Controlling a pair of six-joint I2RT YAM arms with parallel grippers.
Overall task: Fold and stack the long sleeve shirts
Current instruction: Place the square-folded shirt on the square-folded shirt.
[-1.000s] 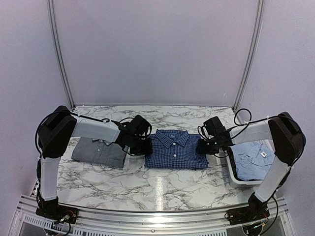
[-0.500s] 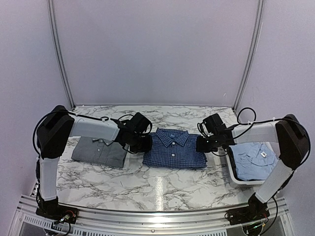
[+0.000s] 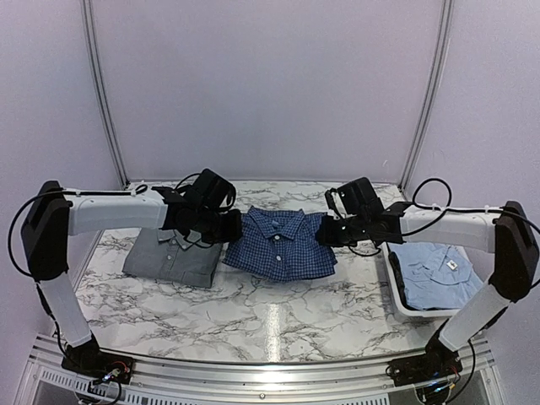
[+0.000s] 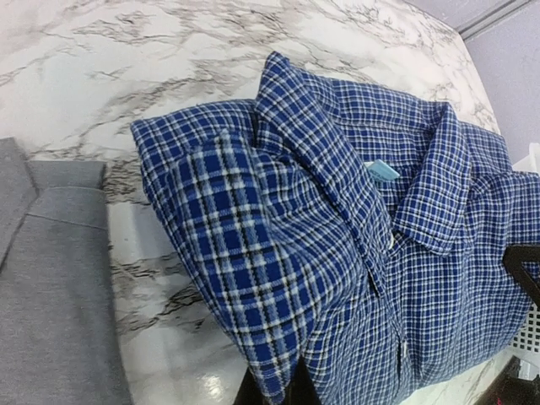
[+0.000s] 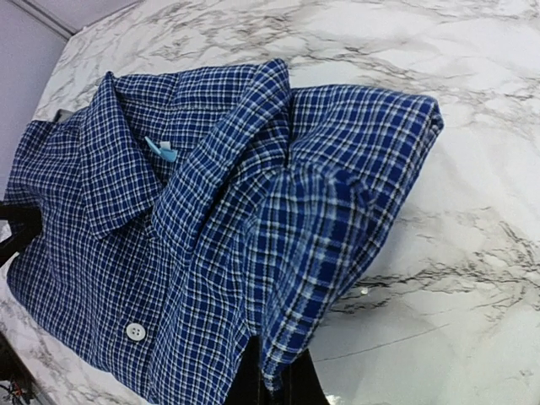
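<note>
The dark blue checked long sleeve shirt [image 3: 278, 246], folded with its collar up, hangs just above the marble table between both arms. My left gripper [image 3: 231, 229] is shut on the shirt's left edge; in the left wrist view the checked cloth [image 4: 337, 211] is pinched in that gripper [image 4: 274, 390]. On the shirt's right edge my right gripper [image 3: 326, 233] is shut, with the fabric [image 5: 202, 211] bunched into it [image 5: 272, 380]. A folded grey shirt [image 3: 171, 258] lies on the table at the left. A light blue shirt [image 3: 439, 274] lies in the white basket.
The white basket [image 3: 396, 294] stands at the table's right edge; its mesh wall [image 4: 530, 336] shows in the left wrist view. The grey shirt [image 4: 51, 278] lies just left of the held shirt. Purple walls and two poles close the back.
Both grippers have shut on the checked shirt's side edges. The shirt has risen off the table and shifted left and back, its sides bunching inward.
</note>
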